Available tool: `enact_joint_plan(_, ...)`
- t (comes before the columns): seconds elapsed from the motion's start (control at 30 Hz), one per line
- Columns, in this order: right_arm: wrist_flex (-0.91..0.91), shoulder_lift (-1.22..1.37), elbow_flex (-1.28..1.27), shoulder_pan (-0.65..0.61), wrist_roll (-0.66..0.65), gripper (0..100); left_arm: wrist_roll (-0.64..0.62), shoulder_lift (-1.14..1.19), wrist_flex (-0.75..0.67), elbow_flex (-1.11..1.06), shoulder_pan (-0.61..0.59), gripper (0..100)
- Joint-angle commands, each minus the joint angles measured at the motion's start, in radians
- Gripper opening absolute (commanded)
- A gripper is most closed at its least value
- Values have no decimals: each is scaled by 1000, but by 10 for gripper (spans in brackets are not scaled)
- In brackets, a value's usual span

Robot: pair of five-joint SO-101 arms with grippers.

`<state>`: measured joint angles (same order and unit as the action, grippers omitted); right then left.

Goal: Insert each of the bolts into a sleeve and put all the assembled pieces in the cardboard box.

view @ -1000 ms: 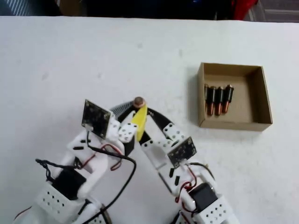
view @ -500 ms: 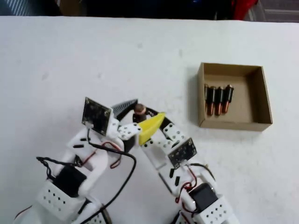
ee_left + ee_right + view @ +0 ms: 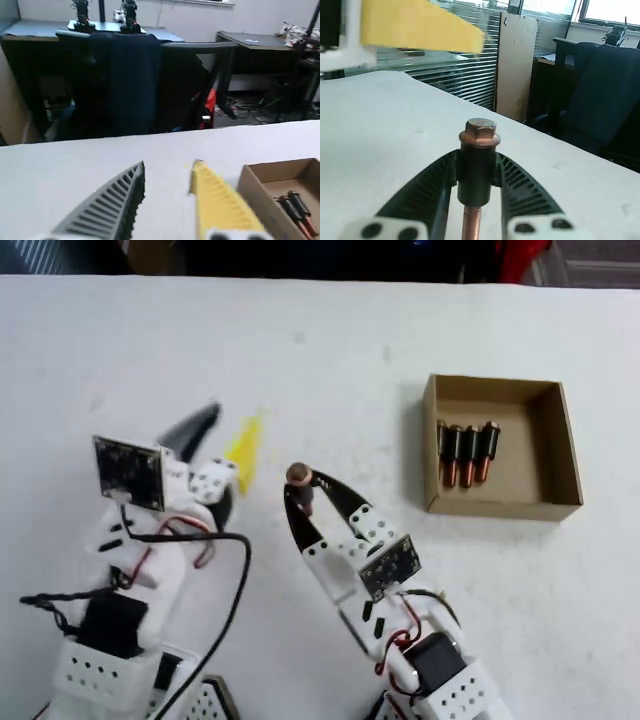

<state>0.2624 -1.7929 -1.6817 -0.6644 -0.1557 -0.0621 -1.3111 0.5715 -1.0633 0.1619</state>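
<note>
An assembled piece (image 3: 298, 483), a copper bolt standing upright in a dark sleeve, is held near the table's middle by my right gripper (image 3: 303, 494), which is shut on it. In the right wrist view the bolt's hex head tops the sleeve (image 3: 477, 165) between the black fingers (image 3: 525, 192). My left gripper (image 3: 233, 416) is open, to the left of the piece and apart from it, with one grey finger (image 3: 112, 205) and one yellow finger (image 3: 215, 200). The cardboard box (image 3: 525, 445) at the right holds several assembled pieces (image 3: 466, 453).
The box (image 3: 252, 176) and its pieces (image 3: 295, 206) also appear beside the yellow finger in the left wrist view. The left arm's yellow finger (image 3: 420, 25) hangs beyond the held piece. White table stretches behind and to the left. Chairs and desks stand past the far edge.
My left gripper opened, came off the bolt head and drew back to the left. My right gripper stayed put, still holding the bolt and sleeve.
</note>
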Motion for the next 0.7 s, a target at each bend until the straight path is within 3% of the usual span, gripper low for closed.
enact_joint_plan(0.0,-1,-13,-9,12,-14,17,149,-7,-20,52,-74,62)
enact_joint_plan(0.23,27,-13,-9,12,-14,17,161,-231,3,-40,-240,24)
enact_joint_plan(0.47,30,-13,-9,12,-14,17,164,-529,161,-184,-259,22)
enact_joint_plan(0.67,56,-13,-9,12,-14,17,164,-513,218,-207,-285,22)
